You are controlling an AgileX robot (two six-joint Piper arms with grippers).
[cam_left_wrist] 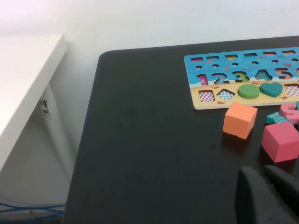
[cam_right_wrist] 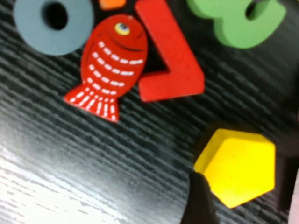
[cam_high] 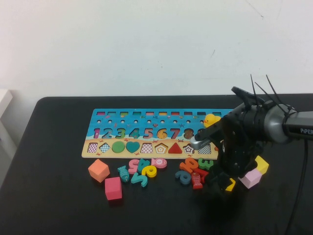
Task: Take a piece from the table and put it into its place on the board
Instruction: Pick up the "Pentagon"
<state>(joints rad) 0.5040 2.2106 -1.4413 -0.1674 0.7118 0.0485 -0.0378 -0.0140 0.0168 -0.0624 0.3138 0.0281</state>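
The piece, a small flat yellow pentagon [cam_right_wrist: 238,165], lies on the black table [cam_high: 58,196] at the front right, partly hidden in the high view under my right gripper [cam_high: 225,183]. That gripper [cam_right_wrist: 243,172] is down low over the piece and open. One dark finger [cam_right_wrist: 198,200] stands beside one edge of the piece, and the other is at the far side. The board [cam_high: 146,120] lies across the table's middle, with an unfilled pentagon slot [cam_high: 161,147] in its tan row. My left gripper [cam_left_wrist: 261,171] is held up out of the high view, well away from the board, shut and holding nothing.
A red fish [cam_right_wrist: 112,60], a red 7 [cam_right_wrist: 168,51] and a green 3 [cam_right_wrist: 238,18] lie close to the piece. A pink cube [cam_high: 252,177] and a yellow cube [cam_high: 261,164] sit just right of it. An orange cube [cam_high: 99,170] and a red cube [cam_high: 113,188] stand front left.
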